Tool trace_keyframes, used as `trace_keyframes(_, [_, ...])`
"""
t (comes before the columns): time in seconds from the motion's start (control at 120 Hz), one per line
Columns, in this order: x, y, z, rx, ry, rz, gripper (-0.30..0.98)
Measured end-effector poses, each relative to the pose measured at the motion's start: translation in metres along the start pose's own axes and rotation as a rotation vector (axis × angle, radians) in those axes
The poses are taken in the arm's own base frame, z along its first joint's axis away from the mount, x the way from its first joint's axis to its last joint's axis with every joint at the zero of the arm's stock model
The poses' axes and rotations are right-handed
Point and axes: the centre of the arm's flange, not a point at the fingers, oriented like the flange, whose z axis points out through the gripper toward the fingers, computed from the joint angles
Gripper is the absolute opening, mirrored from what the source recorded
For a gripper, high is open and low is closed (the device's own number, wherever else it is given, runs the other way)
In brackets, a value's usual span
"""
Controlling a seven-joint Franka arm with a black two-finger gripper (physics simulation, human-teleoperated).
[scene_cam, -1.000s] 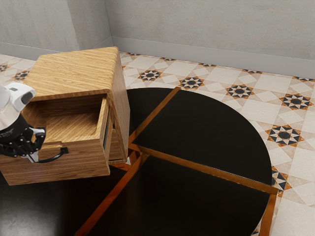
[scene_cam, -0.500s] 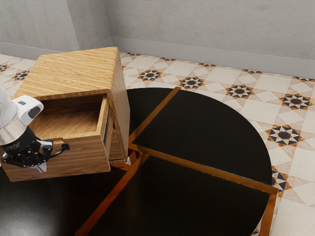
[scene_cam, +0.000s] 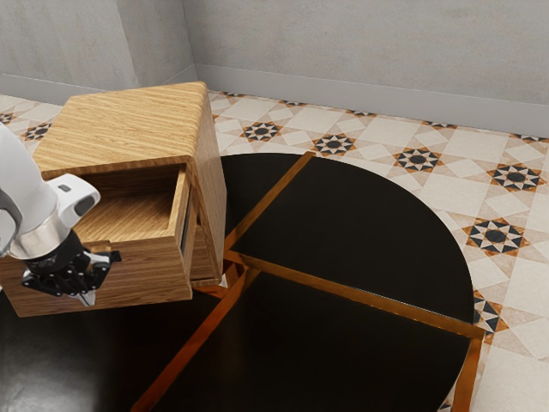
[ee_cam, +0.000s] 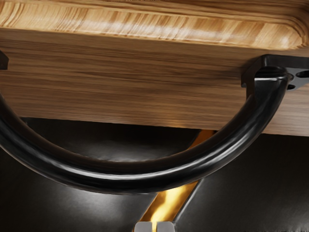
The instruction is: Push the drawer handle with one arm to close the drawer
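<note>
The step in hand looks like bringing the push to bear: the gripper (scene_cam: 87, 299), fingers clenched together on nothing, is at the curved, glossy black handle (ee_cam: 120, 180), contact unclear. Next calls for steady pressure toward the wooden cabinet (scene_cam: 129, 129). The drawer (scene_cam: 150, 279), brown and wood-grained, juts open beneath the cabinet's top.

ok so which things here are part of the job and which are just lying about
Part of the job:
open drawer
handle
cabinet
end effector

Just around:
black table
tiled floor
grey wall
</note>
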Motion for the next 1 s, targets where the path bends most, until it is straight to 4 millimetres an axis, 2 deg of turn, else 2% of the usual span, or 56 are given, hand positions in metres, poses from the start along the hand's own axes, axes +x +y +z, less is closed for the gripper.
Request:
trace_keyframes(0.325, [0.004, -0.001, 0.001, 0.018, 0.003, 0.114, -0.1])
trace_keyframes(1.0, [0.053, 0.009, 0.0, 0.051, 0.011, 0.185, -0.1])
